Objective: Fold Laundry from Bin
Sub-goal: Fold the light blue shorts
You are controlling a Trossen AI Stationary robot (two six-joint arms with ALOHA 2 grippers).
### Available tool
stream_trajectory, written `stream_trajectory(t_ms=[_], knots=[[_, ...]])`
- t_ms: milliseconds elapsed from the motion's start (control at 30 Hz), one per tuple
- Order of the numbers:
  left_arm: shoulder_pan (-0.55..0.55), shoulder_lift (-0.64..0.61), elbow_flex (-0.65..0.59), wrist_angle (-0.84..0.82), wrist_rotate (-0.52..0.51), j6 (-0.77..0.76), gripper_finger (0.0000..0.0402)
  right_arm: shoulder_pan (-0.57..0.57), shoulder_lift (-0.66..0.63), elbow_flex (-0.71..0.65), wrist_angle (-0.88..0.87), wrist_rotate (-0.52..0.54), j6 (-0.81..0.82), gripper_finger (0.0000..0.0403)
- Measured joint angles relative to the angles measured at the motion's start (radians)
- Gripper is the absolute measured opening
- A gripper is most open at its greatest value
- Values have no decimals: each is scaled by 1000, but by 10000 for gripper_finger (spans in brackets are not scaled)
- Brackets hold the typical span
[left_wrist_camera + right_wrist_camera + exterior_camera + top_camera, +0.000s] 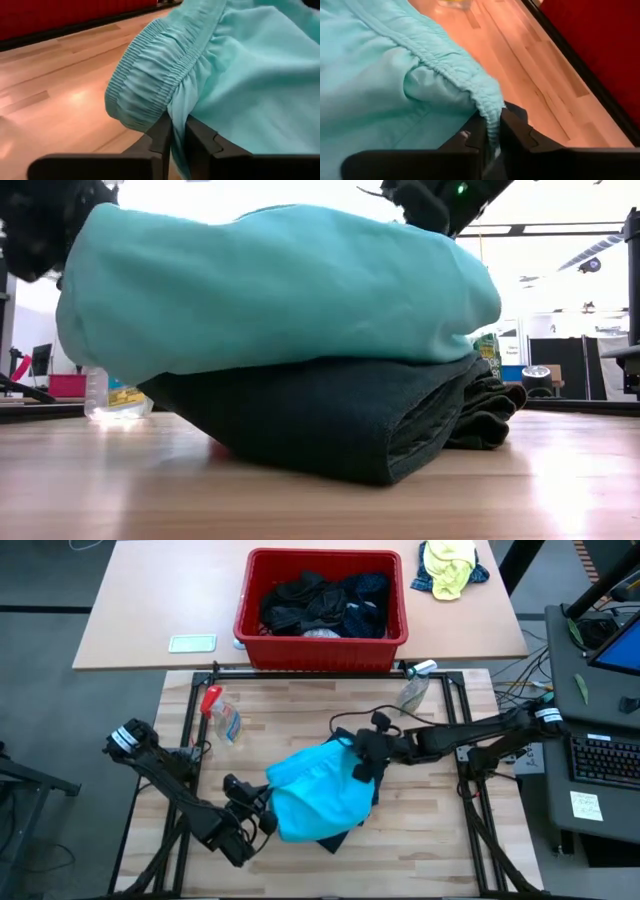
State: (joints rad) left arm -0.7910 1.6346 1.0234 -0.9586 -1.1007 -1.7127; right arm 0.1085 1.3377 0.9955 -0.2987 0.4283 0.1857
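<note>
Claws pinch turquoise garment atop dark folded piece.
Left claw and right claw each clamp its waistband; bin beyond holds more laundry, unfolded.

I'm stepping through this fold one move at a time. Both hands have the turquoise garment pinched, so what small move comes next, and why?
Probably open both hands and let the garment go. The left hand and right hand each pinch the elastic waistband of the turquoise garment, which lies fairly smooth on a folded dark garment, so it can be let go there.
</note>
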Motion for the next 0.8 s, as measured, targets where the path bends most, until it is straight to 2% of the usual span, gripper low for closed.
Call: stream_trajectory(t_ms=[100, 300, 400, 533, 667, 800], knots=[[0, -1, 54, -83, 74, 19, 44, 0, -37, 0, -19, -40, 5, 86], [0, -1, 169, -219, 186, 120, 74, 0, -117, 0, -80, -39, 25, 156], [0, -1, 241, -263, 232, 234, 81, 0, -162, 0, -91, -35, 25, 177], [-1, -1, 332, -252, 234, 428, 82, 17, -225, 0, -84, -34, 23, 190], [-2, -1, 337, -53, 203, 705, 80, 72, -250, -34, 8, -89, -39, 189], [0, -1, 214, 369, 249, 1015, 76, 139, -212, -165, 309, -354, -150, 176]])
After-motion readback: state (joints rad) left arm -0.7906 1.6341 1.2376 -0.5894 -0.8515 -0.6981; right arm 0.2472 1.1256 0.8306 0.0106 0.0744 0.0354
